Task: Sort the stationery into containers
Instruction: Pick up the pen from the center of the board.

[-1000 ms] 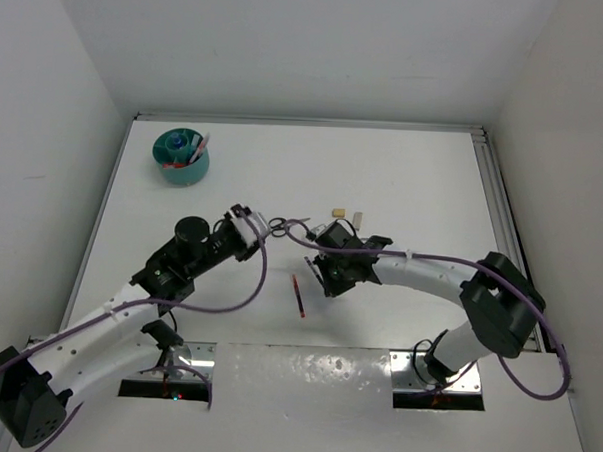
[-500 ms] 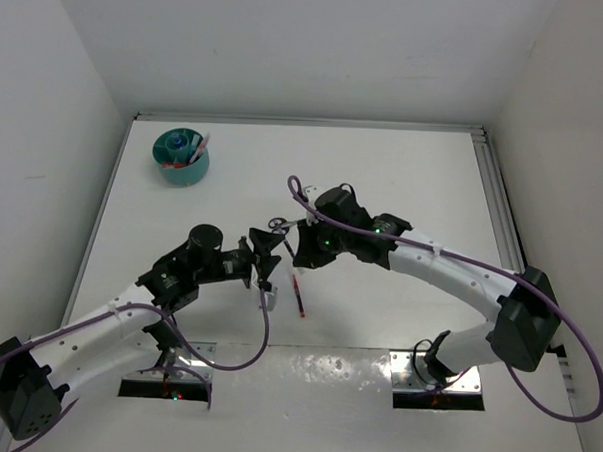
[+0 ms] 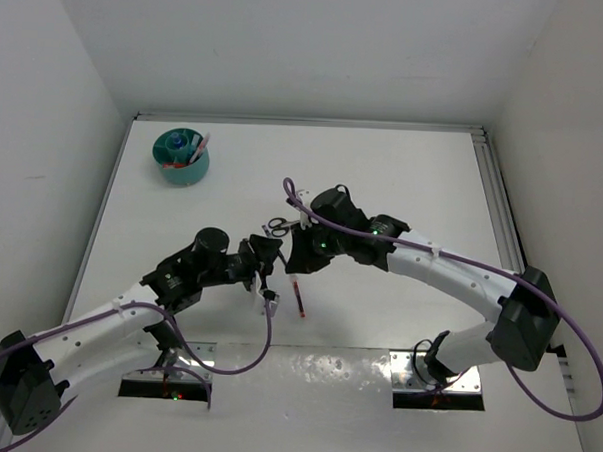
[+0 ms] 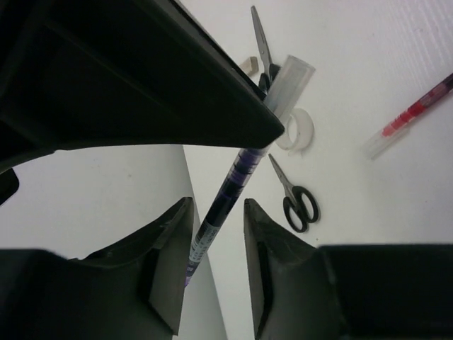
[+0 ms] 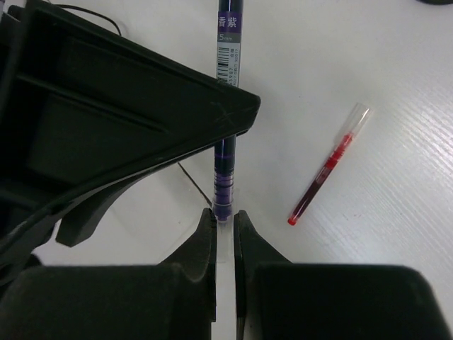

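Left end effector (image 4: 217, 207) nearer, parted around purple pen (image 4: 237, 177), right end effector (image 5: 224, 216) gripping it

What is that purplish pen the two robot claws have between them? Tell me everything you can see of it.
The purple pen is thin, with a clear plastic barrel, dark purple ink inside, a purple printed label with a barcode, and a clear cap. It is held tilted in the air. The right gripper is shut on its clear end. The left gripper has a finger on either side of the barrel, with gaps showing, so it looks not yet clamped.
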You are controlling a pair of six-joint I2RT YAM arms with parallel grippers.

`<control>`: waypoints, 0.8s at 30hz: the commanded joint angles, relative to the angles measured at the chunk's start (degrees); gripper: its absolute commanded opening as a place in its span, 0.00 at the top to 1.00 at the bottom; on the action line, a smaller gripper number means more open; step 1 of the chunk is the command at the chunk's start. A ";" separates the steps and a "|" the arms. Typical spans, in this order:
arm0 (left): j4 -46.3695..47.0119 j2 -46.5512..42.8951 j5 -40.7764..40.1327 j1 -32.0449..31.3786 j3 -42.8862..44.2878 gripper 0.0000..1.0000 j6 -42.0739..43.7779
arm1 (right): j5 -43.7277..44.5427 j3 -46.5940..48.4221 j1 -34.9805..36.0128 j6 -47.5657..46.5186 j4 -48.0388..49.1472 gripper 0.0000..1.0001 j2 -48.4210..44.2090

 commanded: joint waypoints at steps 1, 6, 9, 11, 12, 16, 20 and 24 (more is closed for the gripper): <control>0.75 -0.16 -1.60 -0.76 -0.90 0.69 3.70 | -1.60 2.54 0.33 0.79 2.49 1.00 -0.67; 1.19 -0.16 -1.61 -0.85 -1.07 0.90 2.83 | -1.60 2.28 0.42 0.88 3.81 1.00 -1.64; 2.77 -0.68 -1.43 -0.93 -1.07 1.00 -0.14 | -1.43 2.36 0.42 0.80 4.17 0.69 -2.08; 3.47 -0.86 -1.87 -0.93 -0.90 1.00 -4.53 | -0.20 2.71 0.15 -0.08 3.64 0.38 -3.13; 3.56 -0.86 -2.57 -0.76 -0.37 1.00 -6.47 | 2.24 3.06 0.06 -0.61 3.12 0.29 -3.74; 2.95 -1.21 -3.54 1.61 0.95 1.00 -17.02 | 9.63 4.12 -2.82 -2.89 0.83 0.01 -8.92; 4.26 -2.18 -3.63 6.60 0.60 1.00 -31.75 | 17.63 3.42 -5.56 -5.53 0.56 0.01 -15.78; 13.83 -1.13 -5.29 13.55 1.12 1.00 -51.36 | 25.28 0.53 -7.75 -7.11 1.08 0.01 -22.98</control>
